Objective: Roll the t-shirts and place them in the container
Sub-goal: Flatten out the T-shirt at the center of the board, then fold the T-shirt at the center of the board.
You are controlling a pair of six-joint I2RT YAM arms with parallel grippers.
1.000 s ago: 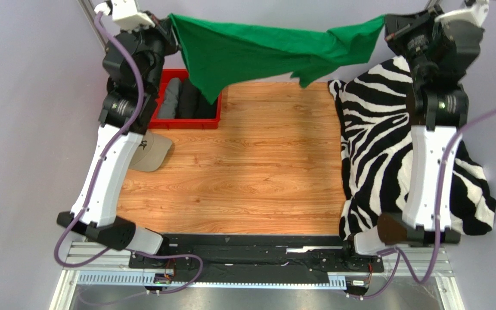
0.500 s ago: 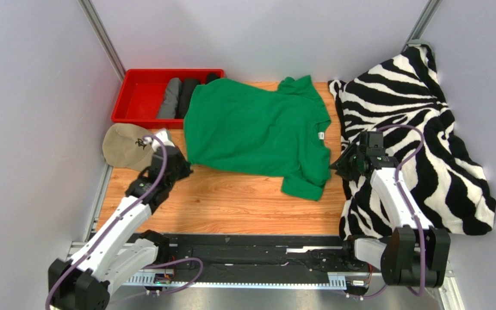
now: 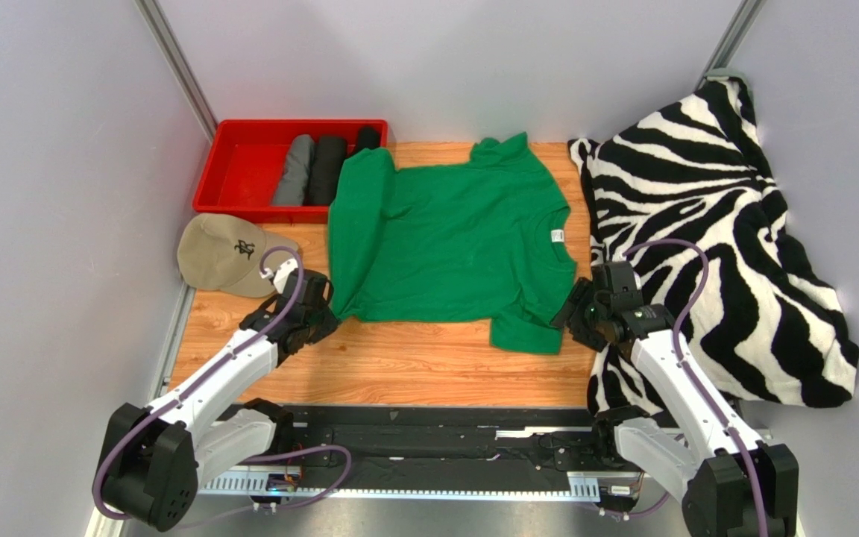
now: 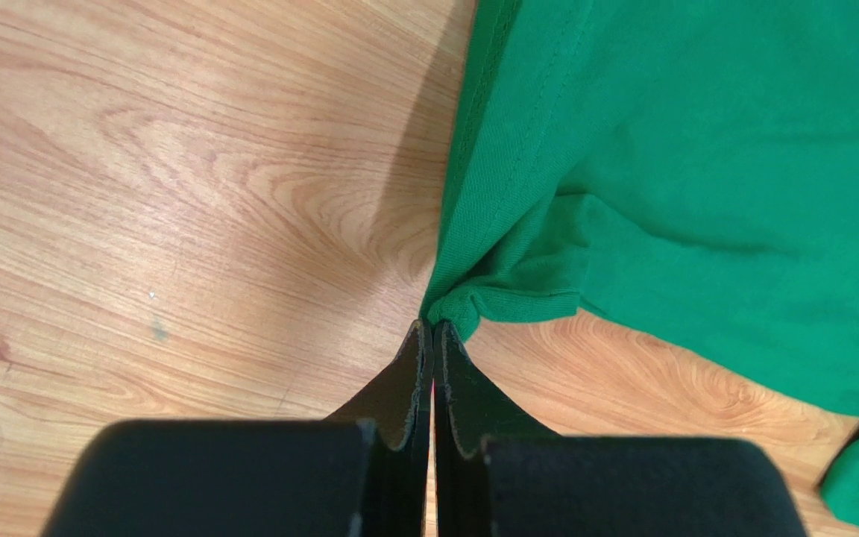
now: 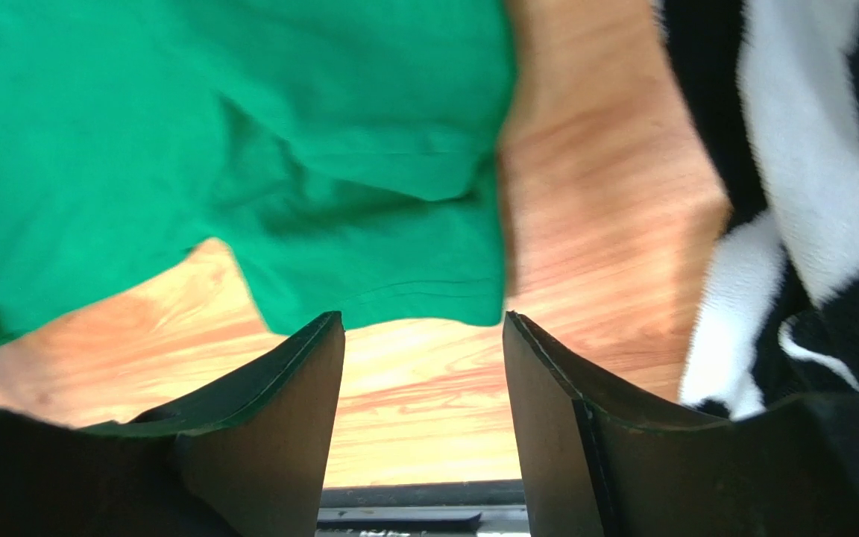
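Spreading the green t-shirt (image 3: pixel 451 241) flat on the wooden table (image 3: pixel 434 364), centre of the overhead view. Left gripper (image 4: pixel 434 327), jaws closed, pinches the hem corner at the shirt's lower left. Right gripper (image 5: pixel 421 324) stands with jaws apart just below the lower-right sleeve, holding nothing. Rolled t-shirts (image 3: pixel 316 168) lie in the red bin (image 3: pixel 238 168), upper left. For a tight roll, the rumpled left side and creased sleeve should be smoothed first. Rolling should then begin from one straight edge, both grippers level.
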